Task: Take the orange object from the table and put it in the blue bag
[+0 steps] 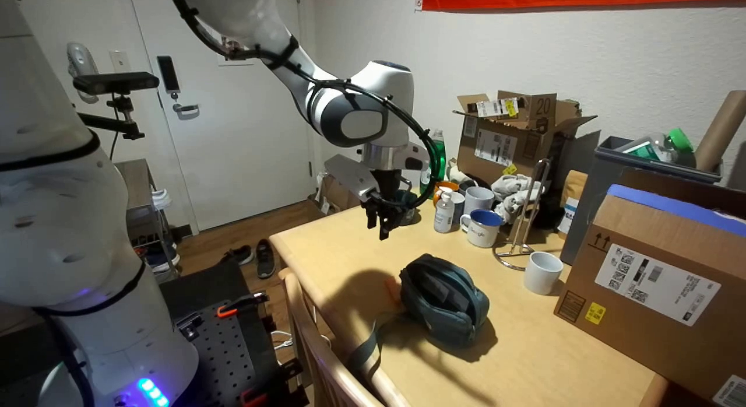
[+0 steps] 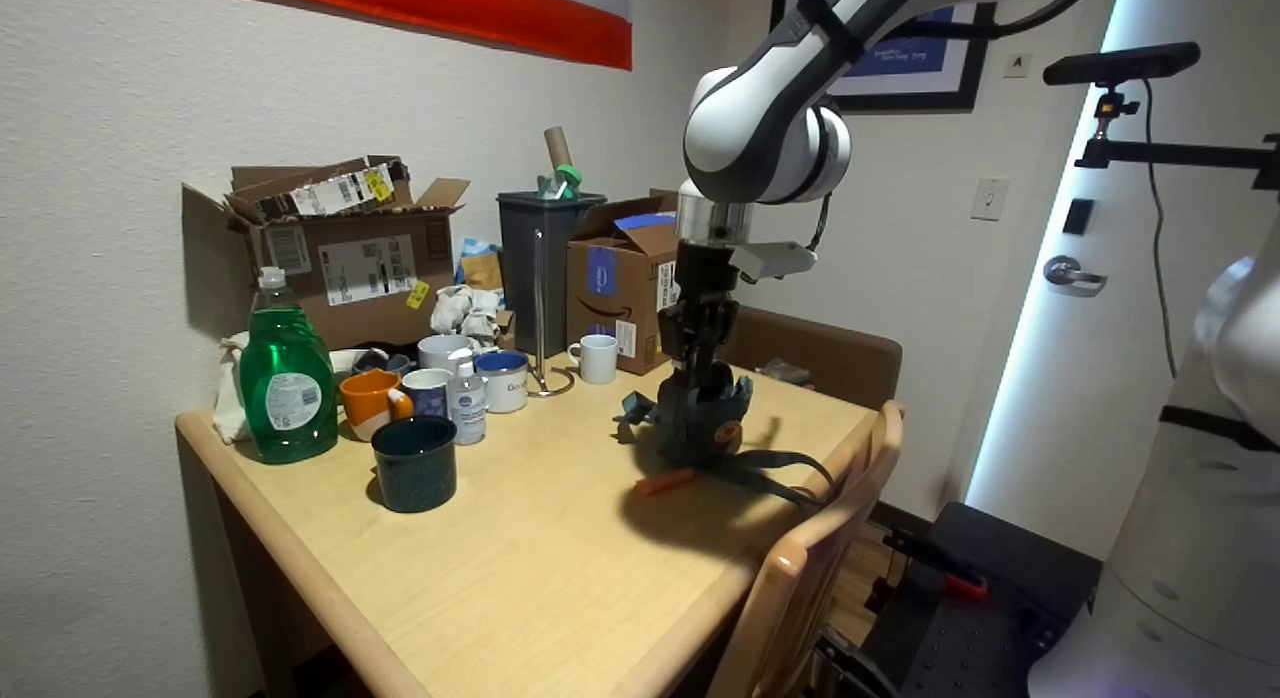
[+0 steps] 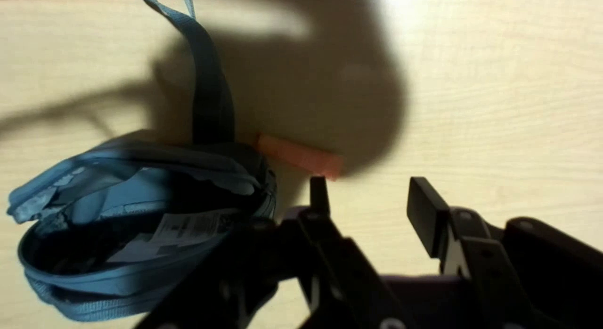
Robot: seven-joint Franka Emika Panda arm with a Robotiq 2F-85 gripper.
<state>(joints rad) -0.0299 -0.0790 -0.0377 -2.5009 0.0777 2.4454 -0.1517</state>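
The orange object [image 1: 394, 289] is a small thin bar lying on the table beside the blue bag [image 1: 449, 320], partly in shadow. It also shows in an exterior view [image 2: 664, 481] and in the wrist view [image 3: 301, 155], one end close to the bag's side. The bag, dark blue-green in the wrist view [image 3: 118, 291], stands unzipped with papers inside; its strap [image 3: 207, 79] trails to the table edge. My gripper [image 1: 377, 227] is open and empty above the table. In the wrist view [image 3: 367, 197] the left fingertip appears just below the object's right end.
Several mugs, such as a blue-rimmed one [image 1: 483, 235], a sanitizer bottle [image 1: 444, 213] and a metal stand [image 1: 516, 255] stand along the wall. A cardboard box [image 1: 641, 279] stands beyond the bag. A dark mug [image 2: 414, 468] and green soap bottle [image 2: 288, 388] stand at a table end. A wooden chair [image 2: 780, 578] touches the front edge.
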